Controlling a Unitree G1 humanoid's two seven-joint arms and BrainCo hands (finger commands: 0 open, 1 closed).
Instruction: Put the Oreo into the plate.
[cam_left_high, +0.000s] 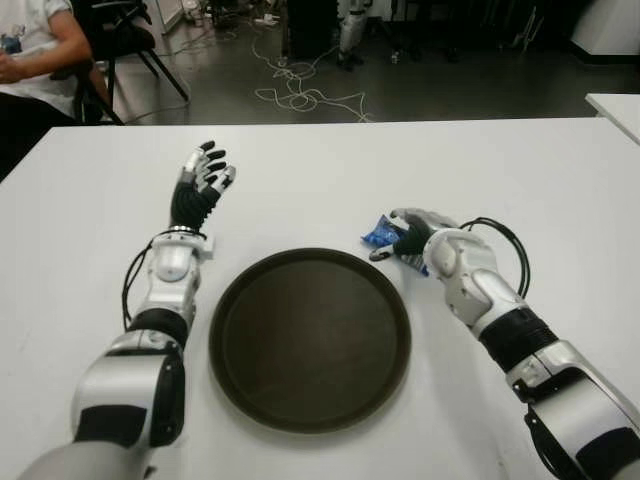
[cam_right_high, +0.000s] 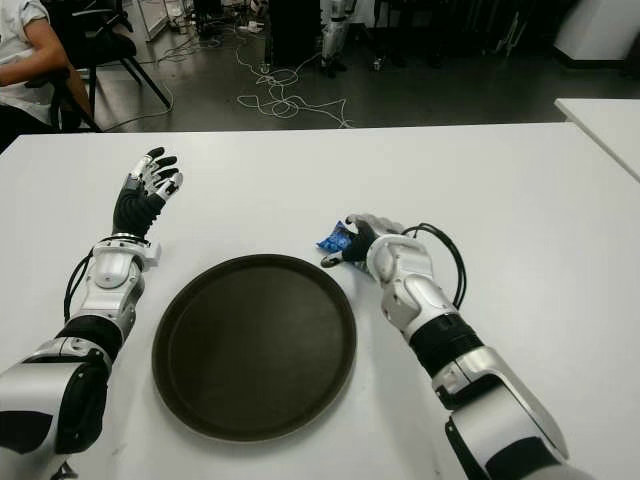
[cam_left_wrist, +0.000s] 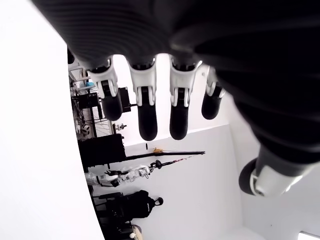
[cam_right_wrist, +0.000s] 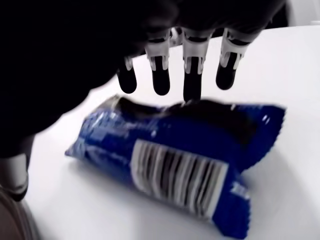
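A blue Oreo pack (cam_right_wrist: 175, 155) lies on the white table (cam_left_high: 330, 180), just beyond the right rim of the round dark brown plate (cam_left_high: 310, 340). My right hand (cam_left_high: 410, 238) reaches over the pack, which shows blue (cam_left_high: 378, 235) at its left side. In the right wrist view its fingers (cam_right_wrist: 161, 75) stretch out above the pack's far edge and are not closed around it; one fingertip seems to touch the wrapper. The plate holds nothing. My left hand (cam_left_high: 203, 180) is raised beside the plate's upper left, open with its fingers (cam_left_wrist: 149, 117) spread.
A person (cam_left_high: 30, 50) sits at the far left behind the table, next to a black chair (cam_left_high: 130, 40). Cables (cam_left_high: 300, 95) lie on the floor beyond the table's far edge. A second white table (cam_left_high: 615, 105) shows at the right.
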